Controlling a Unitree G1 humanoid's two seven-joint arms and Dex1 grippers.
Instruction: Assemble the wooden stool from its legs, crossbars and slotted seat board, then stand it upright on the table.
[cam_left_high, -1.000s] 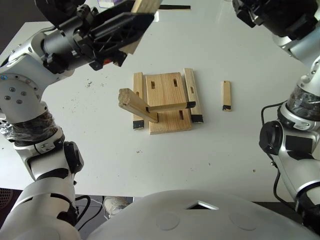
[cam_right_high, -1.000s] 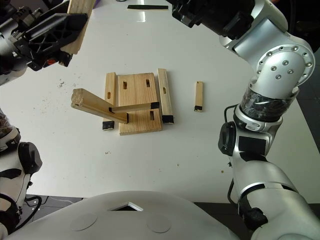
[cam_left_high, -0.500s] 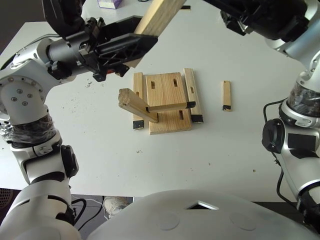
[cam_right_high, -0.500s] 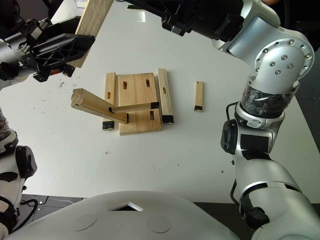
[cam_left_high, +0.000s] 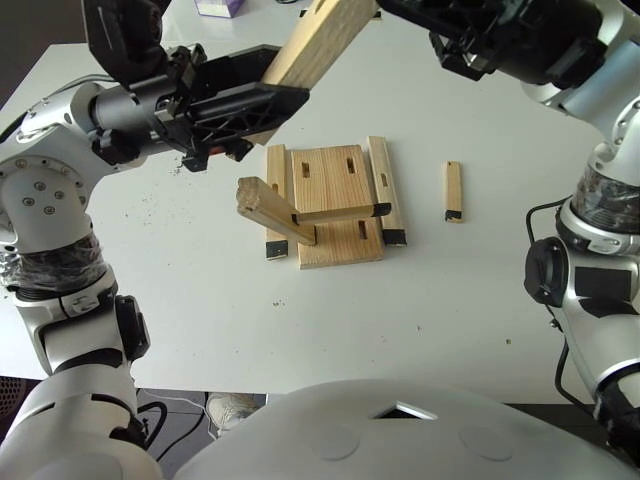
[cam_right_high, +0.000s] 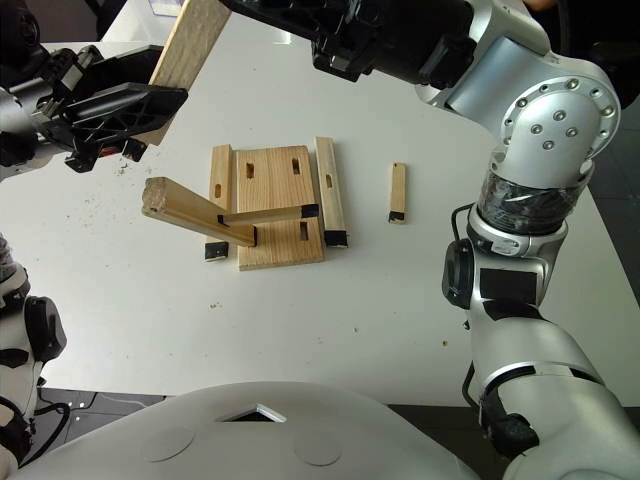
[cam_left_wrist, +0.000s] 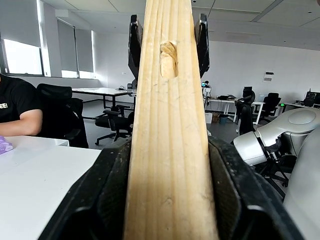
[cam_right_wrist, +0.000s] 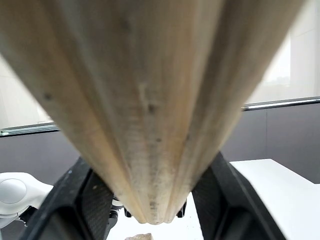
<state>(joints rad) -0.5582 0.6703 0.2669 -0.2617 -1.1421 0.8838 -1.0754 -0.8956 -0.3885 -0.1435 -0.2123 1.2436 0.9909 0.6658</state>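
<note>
My left gripper (cam_left_high: 278, 78) is shut on a wooden leg (cam_left_high: 318, 38), held slanting high over the table's far left. The leg's slot (cam_left_wrist: 169, 59) faces the left wrist camera. My right gripper (cam_right_wrist: 150, 212) comes in from the upper right and is shut on the same leg's upper end, with a finger on each side of the wood. Below lies the slotted seat board (cam_left_high: 342, 238). A leg (cam_left_high: 270, 208) joined to a crossbar (cam_left_high: 338, 212) stands upright in it. Two more legs (cam_left_high: 276, 168) (cam_left_high: 386, 195) lie along its sides. A short crossbar (cam_left_high: 453, 190) lies apart to the right.
A purple box (cam_left_high: 220, 6) and a black strip (cam_right_high: 295, 14) sit at the table's far edge. Dark specks (cam_left_high: 180, 165) dot the surface left of the board. Bare white table (cam_left_high: 420, 300) stretches along the near side.
My right arm has swung in from the right and taken hold of the upper end of the raised leg. The left arm has shifted a little while holding the leg.
</note>
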